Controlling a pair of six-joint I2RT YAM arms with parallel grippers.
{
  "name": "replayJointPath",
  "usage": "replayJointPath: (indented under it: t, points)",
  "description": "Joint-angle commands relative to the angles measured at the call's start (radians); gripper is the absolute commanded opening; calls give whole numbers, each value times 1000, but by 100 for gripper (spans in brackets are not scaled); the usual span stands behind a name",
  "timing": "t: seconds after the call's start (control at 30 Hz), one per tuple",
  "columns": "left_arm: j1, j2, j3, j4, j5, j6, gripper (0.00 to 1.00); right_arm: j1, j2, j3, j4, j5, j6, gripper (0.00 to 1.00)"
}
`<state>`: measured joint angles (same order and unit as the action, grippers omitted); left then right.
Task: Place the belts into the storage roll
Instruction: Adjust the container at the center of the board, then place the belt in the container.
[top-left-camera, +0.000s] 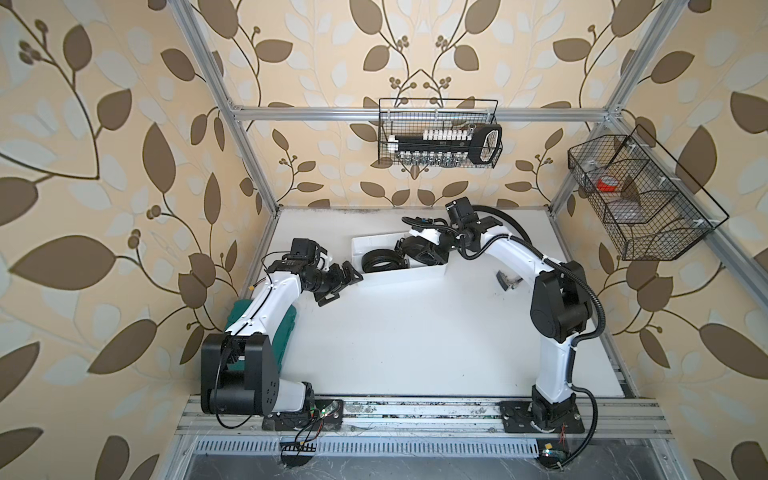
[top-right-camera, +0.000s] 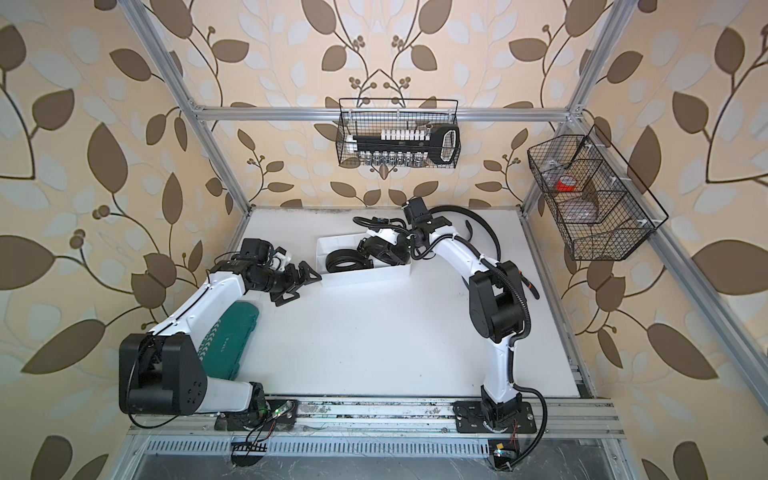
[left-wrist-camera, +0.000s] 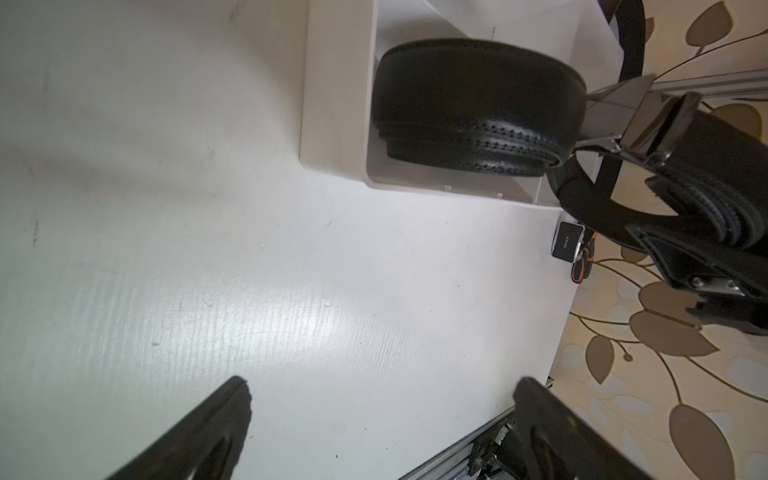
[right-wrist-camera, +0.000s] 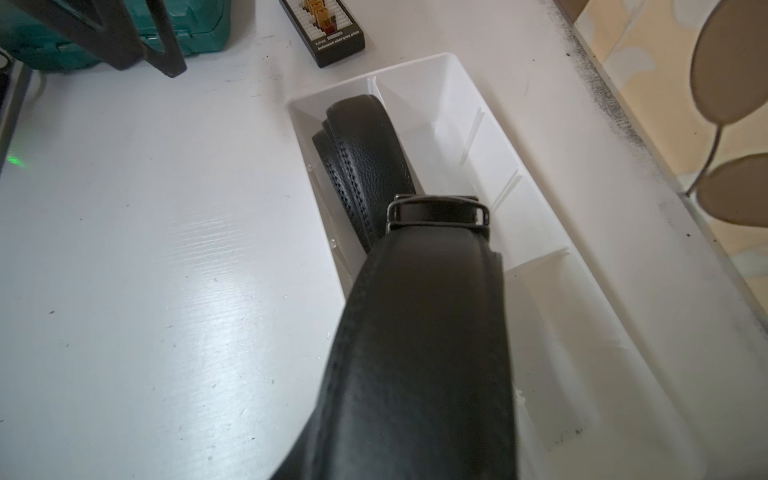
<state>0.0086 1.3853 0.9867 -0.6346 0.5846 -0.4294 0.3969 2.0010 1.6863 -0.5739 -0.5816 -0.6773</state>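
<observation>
A: Where is the belt right now?

B: The held belt (right-wrist-camera: 424, 332) is coiled and pinched in the right gripper (top-left-camera: 411, 251), which hangs over the storage roll (right-wrist-camera: 552, 316). Just beyond those fingertips, a first belt (right-wrist-camera: 365, 158) lies coiled in the end compartment. That end faces the left gripper (top-left-camera: 343, 286), whose jaws are spread wide and empty, near the tray's end wall but not touching it.

A: What could go wrong from here?

B: The coil looks springy, so once let go it may unwind and ride up over the low wall. Its buckle (left-wrist-camera: 648, 124) points at the first belt and looks close to it. It could snag there, or land on top instead of in its own compartment. A thin divider underneath might leave it tilted. Nothing steadies the tray either, so a downward push could slide it.

A: What does one view show that another doesn't?

B: The right wrist view shows the dividers and the free compartments. The belt there hides the fingers and whatever lies directly beneath. The left wrist view gives the side, with a finger (left-wrist-camera: 681, 266) pressed on the coil and the buckle jutting out. I can't tell from either whether the coil touches the tray. The top views show both arms, and the green tool case (top-right-camera: 228, 332) well behind the left gripper.
</observation>
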Motion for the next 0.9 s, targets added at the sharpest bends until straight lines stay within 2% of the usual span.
replayJointPath:
  t: [0.0,0.1,0.43,0.87]
  points:
    - [14,-8,6,13,30,-3,99,8,-24,-24,-22,-93,51,14]
    - [16,-10,4,12,29,-3,99,12,-38,-26,-36,-123,72,14]
    - [18,1,3,15,40,-6,99,-33,-107,-64,11,-116,49,15]
    - [19,9,-1,17,43,-7,99,-28,5,202,21,-176,54,15]
